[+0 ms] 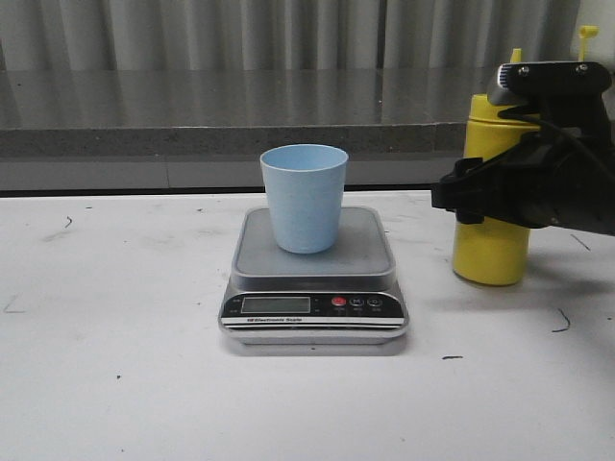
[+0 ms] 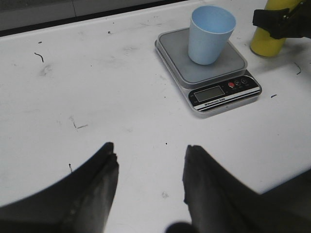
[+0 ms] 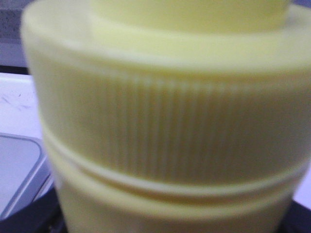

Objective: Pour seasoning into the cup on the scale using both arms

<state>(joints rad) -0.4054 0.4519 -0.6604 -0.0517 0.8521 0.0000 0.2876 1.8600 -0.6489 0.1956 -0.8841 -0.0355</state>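
Seasoning bottle (image 1: 491,245) stands upright beside the scale (image 1: 314,288); my right hand (image 1: 471,197) clasps its middle, ready for lifting. Cup (image 1: 304,197) sits centred on the scale; my left hand (image 2: 150,167) waits part open, empty.

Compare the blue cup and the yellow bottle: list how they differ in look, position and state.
The cup is pale blue, short and open-topped; the seasoning bottle is yellow, taller, with a ribbed nozzle cap. The cup stands on the scale; the bottle stands on the table to its right. Nothing touches the cup; the right end effector is around the bottle's middle. Both stand upright.
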